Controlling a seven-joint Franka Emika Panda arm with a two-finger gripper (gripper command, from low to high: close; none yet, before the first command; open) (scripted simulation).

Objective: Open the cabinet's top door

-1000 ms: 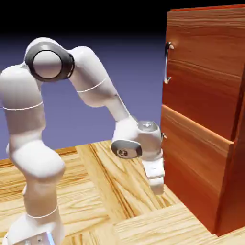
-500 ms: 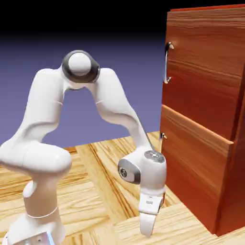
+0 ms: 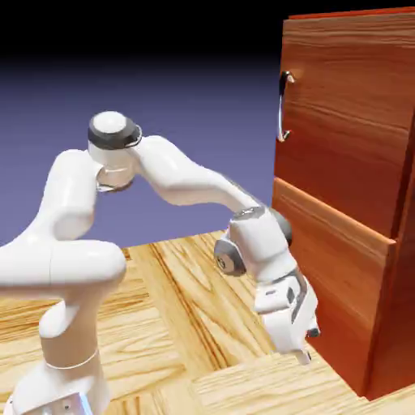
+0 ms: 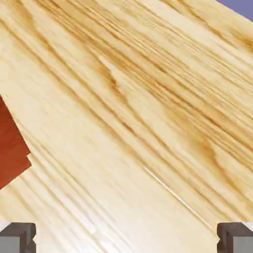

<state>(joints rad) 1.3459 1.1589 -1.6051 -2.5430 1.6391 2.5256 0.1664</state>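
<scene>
Two panels on cabinet (image 3: 348,162); top door (image 3: 344,105) shut, its curved handle (image 3: 284,107) upright, long axis vertical, high above gripper (image 3: 305,344). Gripper points down at pale wood table (image 3: 178,324), low beside lower panel, fingers (image 4: 17,236) spread wide, nothing between (hand view: only tabletop, red cabinet corner). Room above looks free.

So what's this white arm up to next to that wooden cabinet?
It is meant to open the cabinet's top door, but hasn't touched it yet. The door looks shut, its silver handle high on the left edge. The gripper hangs low in front of the lower panel, pointing down at the table, jaws wide open and holding nothing.
</scene>
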